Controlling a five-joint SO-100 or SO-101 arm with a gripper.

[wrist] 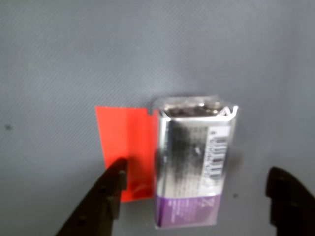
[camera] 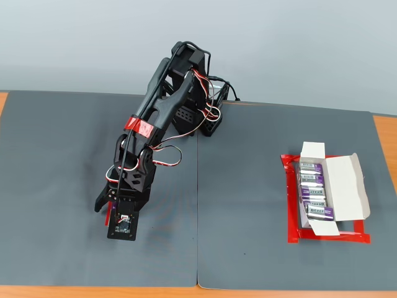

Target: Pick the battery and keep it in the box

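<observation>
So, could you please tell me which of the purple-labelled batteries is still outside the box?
The battery lying partly on the red tape patch, between the open claw fingers; the others sit in the white box.

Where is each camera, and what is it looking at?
Wrist view: rides on the arm, looking down at the battery partly on a red tape patch on the grey mat; the open tool has a finger on either side of it.
Fixed view: stands high in front, looking down at the whole arm, the mat and the box holding batteries.
Shared: the mat and the tool; the battery is hidden in the fixed view.
</observation>
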